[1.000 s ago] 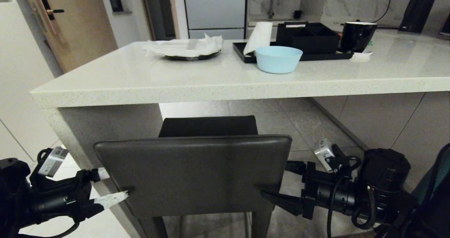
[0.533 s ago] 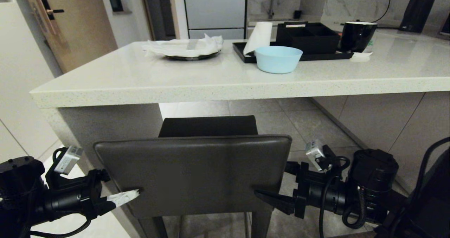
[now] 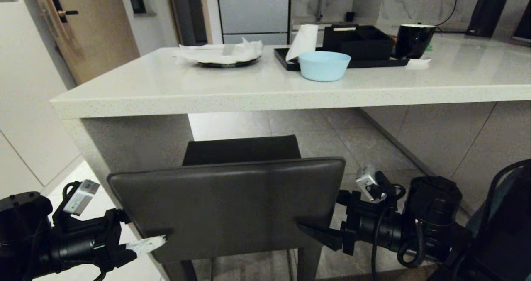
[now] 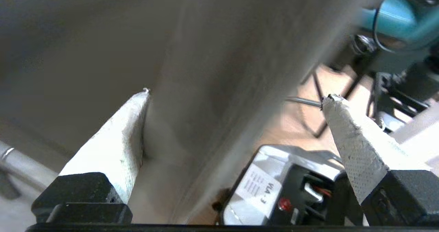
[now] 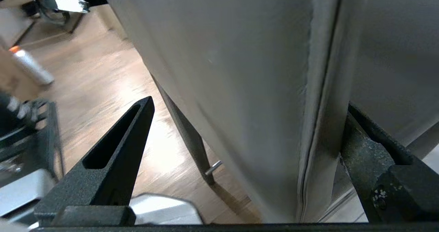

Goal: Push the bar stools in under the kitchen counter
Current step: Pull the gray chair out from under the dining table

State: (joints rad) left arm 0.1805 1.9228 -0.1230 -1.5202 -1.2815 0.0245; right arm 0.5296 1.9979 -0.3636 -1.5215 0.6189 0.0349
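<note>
The kitchen counter (image 3: 265, 92), a thick cream-white speckled stone slab, runs across the scene above and beyond both pincers, its near edge overhanging a tiled floor (image 3: 356, 144). Under that overhang and between the two pincers stands the dark grey bar stool (image 3: 227, 206), boxy, with its flat low back facing the robot and its square seat (image 3: 241, 150) reaching in beneath the slab; the back itself is nearer the robot than the counter's edge.

The left gripper (image 3: 137, 235) sits at the stool back's lower left corner, pointing inward. Its white-wrapped fingers (image 4: 113, 146) stand wide apart and straddle the edge of the back, one on each face; the near finger lies against the back's rear face. The right gripper (image 3: 321, 229) mirrors it at the lower right corner, its black fingers (image 5: 116, 163) just as widely spread around that edge of the back panel, clamped on nothing. Whether the far fingers actually touch the padding cannot be told.

Beyond the pincers on the countertop lie a black tray (image 3: 290, 63) carrying a black divided box (image 3: 359, 42), a black mug (image 3: 412, 40) and a white paper roll (image 3: 303, 42). A pale blue bowl (image 3: 324, 65) sits just in front of the tray, and a dark plate heaped with crumpled white paper (image 3: 222, 53) lies to its left.
</note>
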